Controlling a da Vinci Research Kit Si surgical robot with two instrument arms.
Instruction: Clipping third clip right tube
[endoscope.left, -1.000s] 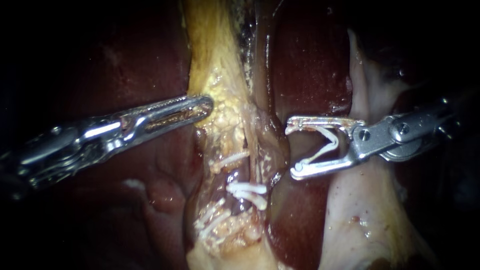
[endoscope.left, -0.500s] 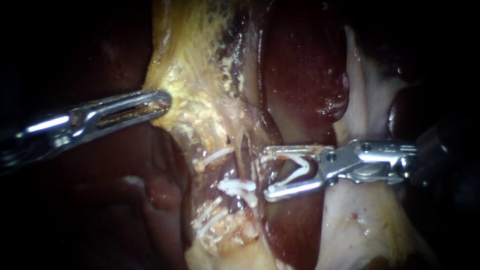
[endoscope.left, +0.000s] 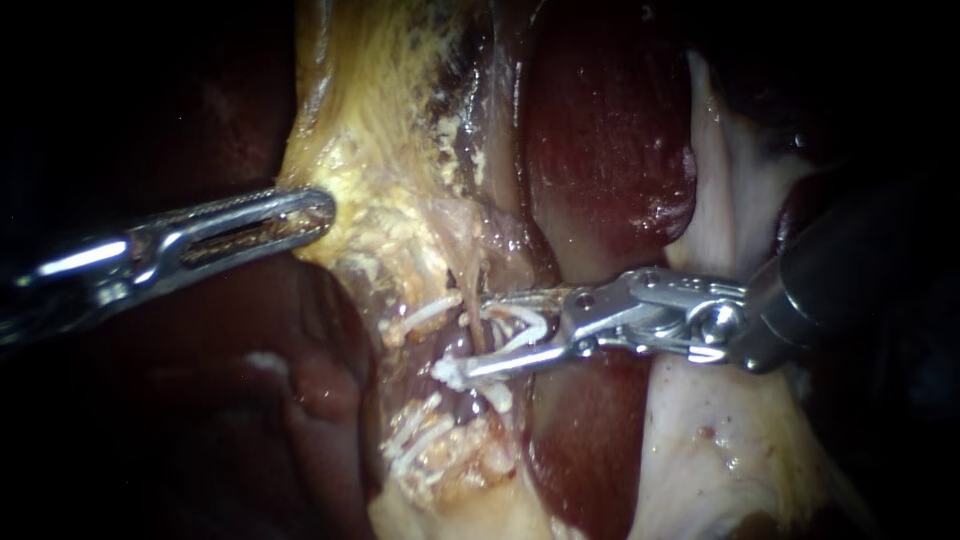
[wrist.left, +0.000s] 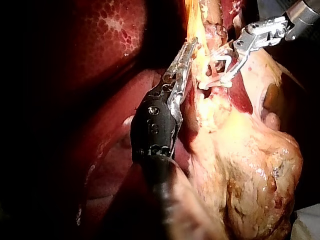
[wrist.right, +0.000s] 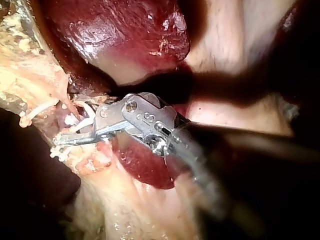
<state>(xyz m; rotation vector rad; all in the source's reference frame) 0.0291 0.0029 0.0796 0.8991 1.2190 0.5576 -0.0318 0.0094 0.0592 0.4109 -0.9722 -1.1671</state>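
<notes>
Two slender metal instruments work here. The left instrument (endoscope.left: 318, 210) comes in with long slotted jaws that lie close together, pinching the edge of the yellow, crumbly fatty tissue (endoscope.left: 385, 150), which stretches towards them. The left wrist view shows the same jaws (wrist.left: 189, 47) closed on a yellow strand.

The right instrument (endoscope.left: 465, 335) has two thin, straight jaws standing a narrow way apart. They carry one white, V-shaped plastic clip (endoscope.left: 520, 325) between them, both jaws touching it. The clip's legs are apart, and the jaws straddle the thin tan tube (endoscope.left: 477, 285), which runs down through the gap between them. From the right wrist view (wrist.right: 67, 125) the jaw tips reach past the tube into the fatty tissue.

More white clips sit on the tissue. One clip (endoscope.left: 428, 312) lies just left of the tan tube, and one (endoscope.left: 492, 396) lies under the lower jaw. A small cluster (endoscope.left: 415, 440) sits lower down and seems to hold two, though they overlap too much for a sure count.

Dark red, glossy liver (endoscope.left: 610, 150) lies behind the right instrument, and pale whitish tissue (endoscope.left: 720, 450) lies under its shaft.
</notes>
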